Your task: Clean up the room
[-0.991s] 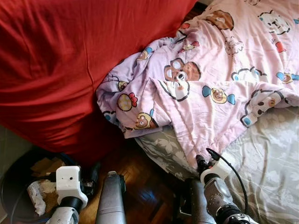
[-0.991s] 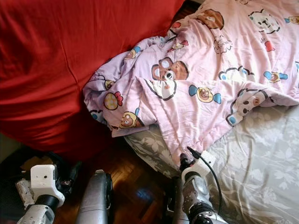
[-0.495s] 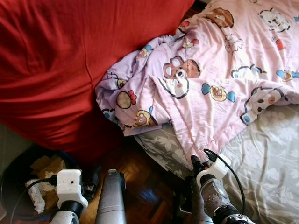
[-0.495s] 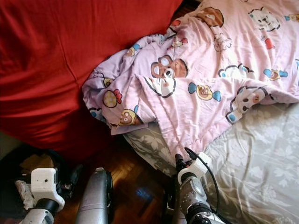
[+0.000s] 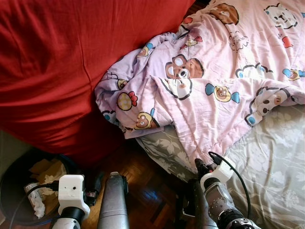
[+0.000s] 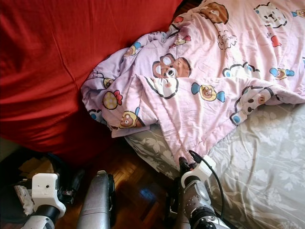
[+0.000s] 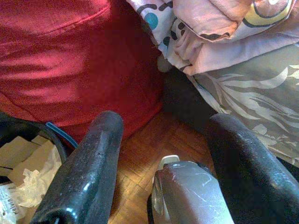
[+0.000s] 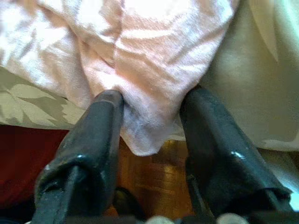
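Note:
A pink blanket point(image 5: 214, 71) printed with cartoon bears lies crumpled across the bed, and one corner droops over the near edge. My right gripper point(image 8: 152, 100) is at that corner, low at the bed's edge point(image 5: 201, 164). Its fingers point(image 8: 100, 135) press on either side of the bunched cloth and are shut on it. My left gripper point(image 7: 163, 123) hangs open over the wooden floor, beside the bin, with nothing between its fingers.
A large red beanbag point(image 5: 57, 62) fills the left and leans against the blanket. The bed has a grey floral sheet point(image 5: 271, 162). A black bin point(image 5: 9, 179) holding paper and cardboard scraps stands at the lower left. Dark parquet floor point(image 5: 143, 176) lies between bin and bed.
The whole picture has shifted slightly, so the camera moved. My left wrist sits a little lower in the view. My right gripper stays at the blanket's corner.

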Motion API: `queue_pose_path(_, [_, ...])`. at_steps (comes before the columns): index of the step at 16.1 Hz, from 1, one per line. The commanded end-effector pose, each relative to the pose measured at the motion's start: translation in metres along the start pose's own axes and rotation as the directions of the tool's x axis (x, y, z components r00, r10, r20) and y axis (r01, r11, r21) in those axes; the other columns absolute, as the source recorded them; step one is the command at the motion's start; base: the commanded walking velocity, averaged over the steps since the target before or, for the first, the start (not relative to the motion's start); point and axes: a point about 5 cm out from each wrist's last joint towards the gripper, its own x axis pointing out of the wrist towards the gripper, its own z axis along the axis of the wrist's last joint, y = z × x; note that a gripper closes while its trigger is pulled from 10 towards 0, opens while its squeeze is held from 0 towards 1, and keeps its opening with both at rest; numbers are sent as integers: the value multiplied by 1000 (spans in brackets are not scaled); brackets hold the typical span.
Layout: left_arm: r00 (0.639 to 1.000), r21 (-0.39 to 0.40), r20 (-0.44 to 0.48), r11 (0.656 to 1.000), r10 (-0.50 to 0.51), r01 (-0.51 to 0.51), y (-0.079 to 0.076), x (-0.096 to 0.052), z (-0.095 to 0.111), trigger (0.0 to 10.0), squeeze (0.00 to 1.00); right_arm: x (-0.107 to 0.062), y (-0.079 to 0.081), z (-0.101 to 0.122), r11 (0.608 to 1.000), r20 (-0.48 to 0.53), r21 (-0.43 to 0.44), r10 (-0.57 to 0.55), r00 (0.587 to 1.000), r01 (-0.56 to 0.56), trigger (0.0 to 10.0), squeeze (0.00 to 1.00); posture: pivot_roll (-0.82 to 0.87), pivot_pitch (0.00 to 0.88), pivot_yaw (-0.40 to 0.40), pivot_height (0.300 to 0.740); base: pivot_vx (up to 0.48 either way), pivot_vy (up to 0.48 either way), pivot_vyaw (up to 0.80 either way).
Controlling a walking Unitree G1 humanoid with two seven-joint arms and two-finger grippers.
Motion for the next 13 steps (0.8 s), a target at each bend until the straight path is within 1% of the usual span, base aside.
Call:
queue_pose_path(1, [999, 11, -53, 1000, 1, -1, 1, -6, -9, 10000, 0, -3, -4, -7, 1000, -21, 21, -6, 1000, 7, 0, 0, 252, 396, 10, 611, 0, 0, 0])
queue_pose_path(2, [999, 12, -54, 1000, 3, -2, 1, -6, -9, 10000, 0, -1, 1, -6, 1000, -16, 24, 21, 1000, -20, 0, 0, 252, 397, 9, 611, 0, 0, 0])
queue_pose_path(5, [998, 12, -57, 1000, 2, -1, 1, -6, -9, 10000, 0, -1, 5, -7, 999, -23, 18, 45, 999, -45, 0, 0, 249, 394, 7, 611, 0, 0, 0])
queue_pose_path(10, [998, 8, -60, 1000, -1, 1, -1, -3, -11, 10000, 0, -3, 0, -12, 999, -39, 13, 33, 999, -32, 0, 0, 242, 380, 2, 611, 0, 0, 0])
queue_pose_path(13, [999, -5, -53, 1000, -3, 3, -6, 7, -14, 10000, 0, -3, -6, -4, 1000, -18, -7, 12, 1000, -12, 0, 0, 222, 350, -9, 611, 0, 0, 0])
